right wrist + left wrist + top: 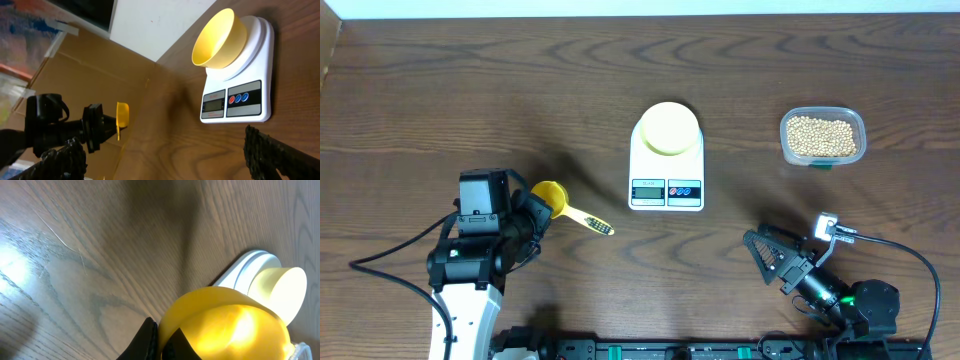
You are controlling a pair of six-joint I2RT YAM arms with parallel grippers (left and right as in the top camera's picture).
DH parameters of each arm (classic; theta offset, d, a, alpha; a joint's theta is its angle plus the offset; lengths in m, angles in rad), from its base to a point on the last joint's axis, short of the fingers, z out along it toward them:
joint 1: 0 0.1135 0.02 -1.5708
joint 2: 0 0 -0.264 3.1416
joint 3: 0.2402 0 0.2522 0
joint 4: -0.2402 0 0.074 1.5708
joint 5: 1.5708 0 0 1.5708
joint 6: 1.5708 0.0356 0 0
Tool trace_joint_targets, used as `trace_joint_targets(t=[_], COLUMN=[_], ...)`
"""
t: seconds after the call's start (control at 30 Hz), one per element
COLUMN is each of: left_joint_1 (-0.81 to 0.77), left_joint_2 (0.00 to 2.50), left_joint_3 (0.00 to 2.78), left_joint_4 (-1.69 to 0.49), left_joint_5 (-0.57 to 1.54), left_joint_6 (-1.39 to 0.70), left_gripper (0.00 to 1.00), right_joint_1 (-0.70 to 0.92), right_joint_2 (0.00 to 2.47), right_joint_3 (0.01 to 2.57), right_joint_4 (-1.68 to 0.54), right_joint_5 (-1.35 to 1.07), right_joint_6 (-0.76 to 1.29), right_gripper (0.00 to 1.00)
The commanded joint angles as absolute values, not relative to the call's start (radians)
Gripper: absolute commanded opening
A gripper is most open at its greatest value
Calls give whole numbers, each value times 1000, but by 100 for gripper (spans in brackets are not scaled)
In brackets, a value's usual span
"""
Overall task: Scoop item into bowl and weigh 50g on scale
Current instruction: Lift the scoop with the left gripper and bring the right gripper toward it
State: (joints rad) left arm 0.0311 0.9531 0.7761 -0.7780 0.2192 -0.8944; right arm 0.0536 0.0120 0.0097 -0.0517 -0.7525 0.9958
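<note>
The scale (665,172) sits near the middle of the table (440,90), its display and three coloured buttons facing the robot. The pale yellow bowl (667,128) stands upright on the scale's round platform; from above, no beans show in it. The beans (822,135) are all in a clear plastic tub (861,124) at the far right of the table, well apart from the scale.

A bright yellow scoop (552,198) is to the left of the scale, its handle pointing right and toward the robot. The left fingers (148,339) are closed and pinch the edge of the scoop's cup, whose rounded back fills the lower right of the left wrist view. The scoop is lifted off the table.

The right fingers (277,152) are spread wide and hold nothing. They are well above the table in front of the scale, to its right, pointing toward the scale and bowl.
</note>
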Motion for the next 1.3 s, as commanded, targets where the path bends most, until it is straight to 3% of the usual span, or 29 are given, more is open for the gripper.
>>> trace_joint_targets(t=[0.0, 0.3, 0.53, 0.77, 0.9, 1.1, 1.27], left_joint_1=[34, 33, 33, 33, 33, 33, -7], left_joint_2=[954, 954, 954, 954, 954, 954, 968], left_joint_3=[783, 783, 783, 783, 783, 783, 776], left_joint_4=[-781, -785, -801, -829, -830, -830, -826], left_joint_5=[248, 251, 251, 252, 254, 275, 287], left_joint_6=[-904, -957, -967, -1015, -1054, -1118, -1128], left_gripper=[7, 7, 7, 7, 7, 7, 7], right_joint_1=[47, 46, 46, 47, 54, 175, 373], right_joint_2=[7, 113, 355, 667, 774, 866, 939], right_joint_3=[6, 17, 147, 248, 248, 248, 248], right_joint_4=[-54, -56, -73, -26, -20, 208, 378], right_joint_5=[-765, -683, -665, -926, -959, -926, -756], right_joint_6=[921, 893, 902, 889, 898, 882, 1022], right_gripper=[99, 99, 98, 99, 99, 99, 95])
